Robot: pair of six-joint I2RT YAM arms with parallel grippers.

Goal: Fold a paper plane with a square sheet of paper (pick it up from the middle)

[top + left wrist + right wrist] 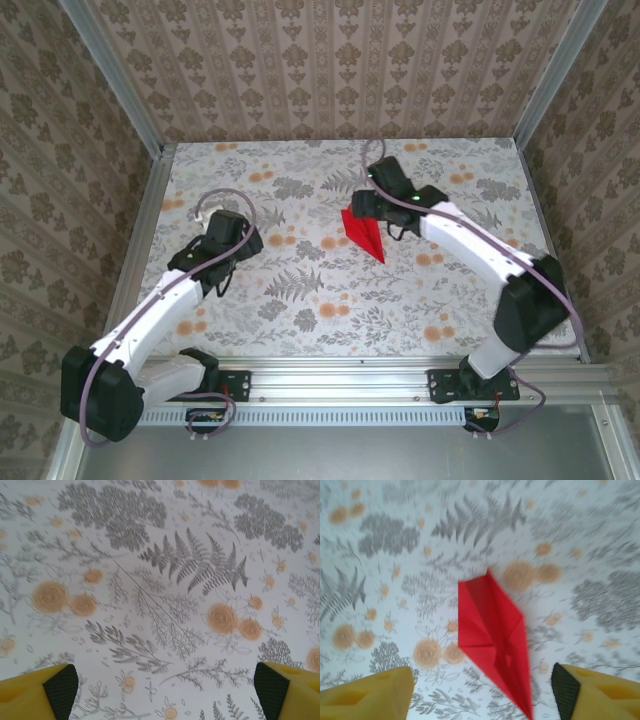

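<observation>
Floral-print table [300,300], patterned walls [330,70] behind. Left gripper [222,232], left of centre: jaws spread wide, nothing held, bare tabletop beneath. Paper plane [365,235] lies flat, right of centre, nose toward lower right. Right gripper [366,203] over its tail end: jaws wide apart, not touching the paper.

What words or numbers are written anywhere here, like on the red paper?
None can be read.
The paper plane is plain red.
The table has only flowers and ferns, and the walls only a leafy pattern.
No lettering can be made out on the left arm or the right arm.
</observation>
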